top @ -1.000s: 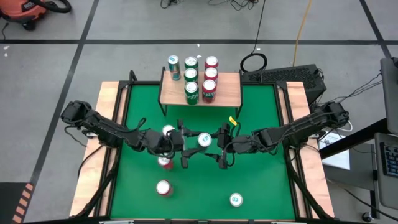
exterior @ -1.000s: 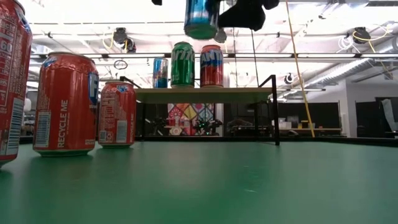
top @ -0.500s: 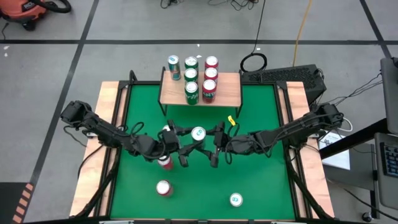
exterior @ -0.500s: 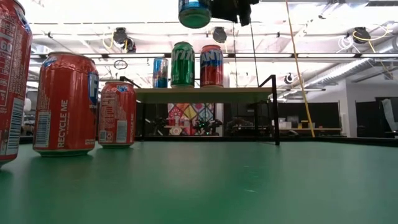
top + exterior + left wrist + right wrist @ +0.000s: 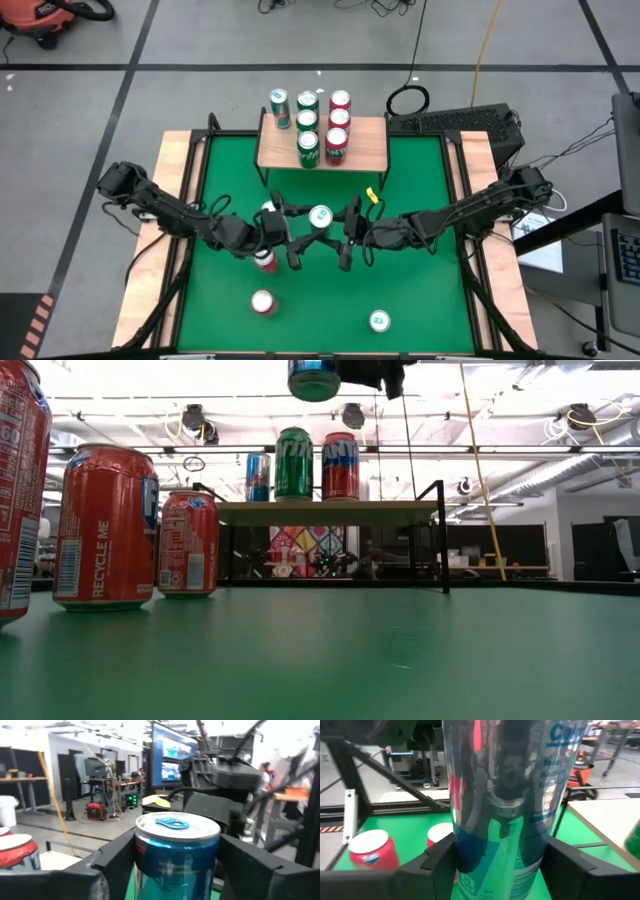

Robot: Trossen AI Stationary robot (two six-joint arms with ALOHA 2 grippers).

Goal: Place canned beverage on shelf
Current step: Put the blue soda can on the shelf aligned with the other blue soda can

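A blue and silver beverage can (image 5: 320,214) hangs upright above the middle of the green table, between my two grippers. In the low view only its bottom (image 5: 313,380) shows. My right gripper (image 5: 497,865) comes from the table's right and is shut on the can. My left gripper (image 5: 177,870) comes from the left and stands open, a finger close by each side of the can's upper part (image 5: 175,855). The shelf (image 5: 365,150) stands at the table's far edge with several cans (image 5: 308,148) on its plank. My right gripper pinches the can's side walls (image 5: 470,865) between its two fingers, one on each side. The fingers reach in about level from the table's right. The can stands upright in the hold, lifted clear of the table.
Red cans stand on the table at near left (image 5: 263,302) and under my left arm (image 5: 266,262); in the low view they show at the left (image 5: 105,525). A green-white can (image 5: 379,321) stands near the front edge. The right end of the shelf's plank is bare.
The can has gone a little up and toward the table's far left, carried between the two grippers, and has come upright from a slight tilt. My right gripper has turned in toward the can. In the last half second both arms have kept still.
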